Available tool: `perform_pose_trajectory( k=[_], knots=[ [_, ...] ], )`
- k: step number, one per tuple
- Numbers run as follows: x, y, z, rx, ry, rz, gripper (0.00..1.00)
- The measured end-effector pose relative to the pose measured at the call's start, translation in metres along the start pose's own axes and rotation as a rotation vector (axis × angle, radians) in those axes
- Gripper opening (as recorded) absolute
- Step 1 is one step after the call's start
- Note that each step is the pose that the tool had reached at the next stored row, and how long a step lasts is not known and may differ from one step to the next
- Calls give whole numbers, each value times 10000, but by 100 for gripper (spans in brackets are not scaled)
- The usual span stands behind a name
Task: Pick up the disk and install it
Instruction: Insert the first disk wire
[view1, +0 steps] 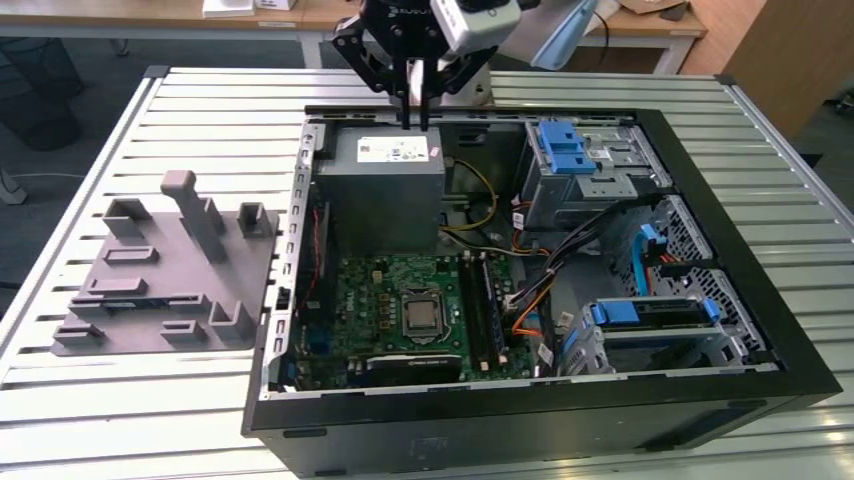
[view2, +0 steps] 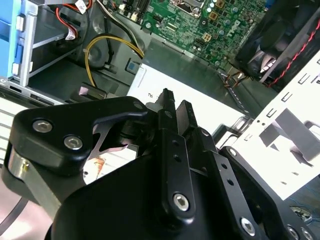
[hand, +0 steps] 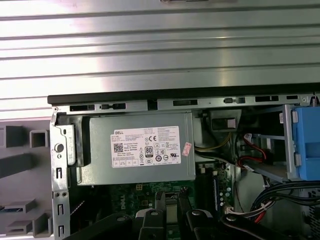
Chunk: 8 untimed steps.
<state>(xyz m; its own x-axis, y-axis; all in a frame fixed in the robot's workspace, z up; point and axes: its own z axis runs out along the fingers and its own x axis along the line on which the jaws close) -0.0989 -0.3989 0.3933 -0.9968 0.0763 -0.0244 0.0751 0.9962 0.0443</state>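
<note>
Pincer (view1: 415, 122) slightly open, empty, above power-supply box (view1: 387, 175) edge, beside case wall (view1: 587, 108)

Arm (view1: 566, 30) comes in from the far edge in the exterior view, wrist bent so the tool (view1: 414, 115) points straight down. Black linkages splay out to either side above the tips. Fingers (view2: 167, 117) run parallel, drawn in close with just a sliver of gap. Nothing between them, nothing touching. Both wrist views show the tool (view2: 176, 102) (hand: 170, 197) from different angles: tips near together, empty.
</note>
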Motion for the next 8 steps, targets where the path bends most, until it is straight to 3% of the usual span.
perform_pose_trajectory(
  k=[8],
  knots=[
    [-72, 5, 2, 0, 0, -1, 24]
  ],
)
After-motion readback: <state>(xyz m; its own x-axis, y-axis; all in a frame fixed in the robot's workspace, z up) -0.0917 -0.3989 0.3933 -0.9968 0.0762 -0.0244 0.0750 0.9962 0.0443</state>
